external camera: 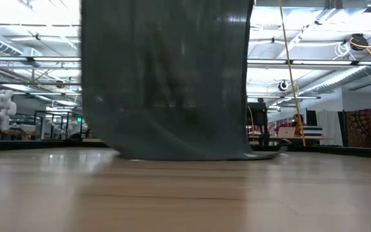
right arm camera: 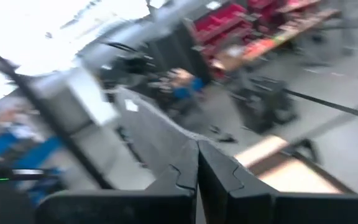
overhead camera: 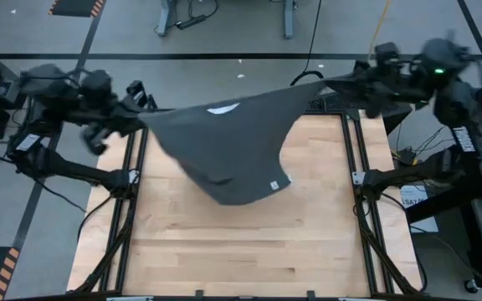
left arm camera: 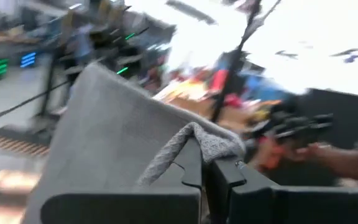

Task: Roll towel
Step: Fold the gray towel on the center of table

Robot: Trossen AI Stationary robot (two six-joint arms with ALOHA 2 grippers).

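Pale wooden worktop (overhead camera: 249, 242) from above: towel (overhead camera: 224, 155) stretched high between left hand (overhead camera: 145, 119) and right hand (overhead camera: 331, 84), each clamped on a corner. Level across: lower hem brushing wood. Both wrists: cloth pinched shut. Best lowered flat, taut, before rolling. No containers visible.

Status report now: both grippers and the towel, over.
Left gripper and right gripper both shut on the towel, at opposite top corners. Towel hangs spread between them, lower edge touching the table. Nothing in the way.
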